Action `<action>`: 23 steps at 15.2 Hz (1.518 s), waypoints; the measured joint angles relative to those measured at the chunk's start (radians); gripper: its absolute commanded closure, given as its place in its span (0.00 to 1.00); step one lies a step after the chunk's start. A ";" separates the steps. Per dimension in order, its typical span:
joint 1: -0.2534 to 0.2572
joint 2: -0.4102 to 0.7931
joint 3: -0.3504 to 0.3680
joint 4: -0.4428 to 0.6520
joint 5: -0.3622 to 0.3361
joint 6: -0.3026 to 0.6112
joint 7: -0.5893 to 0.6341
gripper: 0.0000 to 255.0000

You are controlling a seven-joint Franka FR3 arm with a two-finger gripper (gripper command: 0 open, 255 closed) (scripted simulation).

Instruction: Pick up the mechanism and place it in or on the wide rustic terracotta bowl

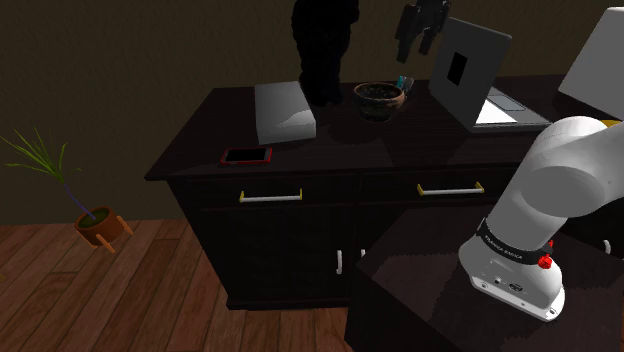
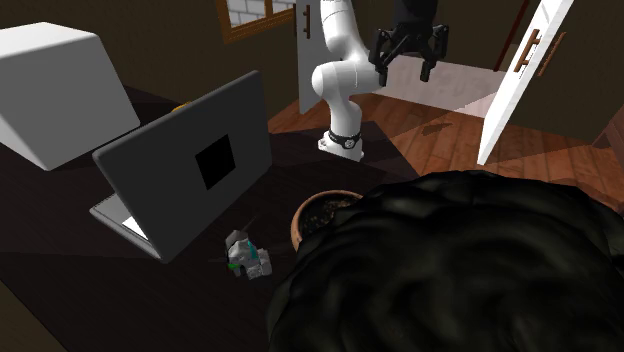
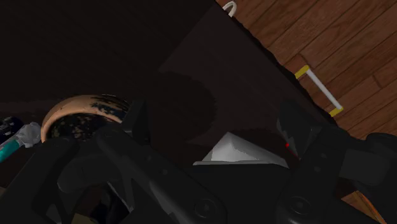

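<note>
The mechanism (image 1: pixel 402 82) is a small grey and teal part lying on the dark dresser top, between the bowl and the laptop. The bowl (image 1: pixel 379 99) is brown with a dark mottled inside. In the second exterior view the mechanism (image 2: pixel 247 258) lies just to the picture's left of the bowl (image 2: pixel 322 212), which a big black mass half hides. My gripper (image 1: pixel 413 44) hangs open high above both, holding nothing. The second exterior view shows the gripper (image 2: pixel 405 63) with its fingers apart. In the wrist view the gripper (image 3: pixel 213 118) frames the dresser top, with the bowl (image 3: pixel 81 112) and mechanism (image 3: pixel 14 138) off to one side.
An open grey laptop (image 1: pixel 470 75) stands just beyond the mechanism. A tall black object (image 1: pixel 325 48) rises behind the bowl. A grey box (image 1: pixel 285 110) and a red-edged flat device (image 1: pixel 246 156) lie on the dresser (image 1: pixel 200 150). A potted plant (image 1: pixel 98 225) stands on the wooden floor.
</note>
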 measured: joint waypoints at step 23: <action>-0.063 0.665 -0.398 0.392 -0.004 0.130 -0.501 0.00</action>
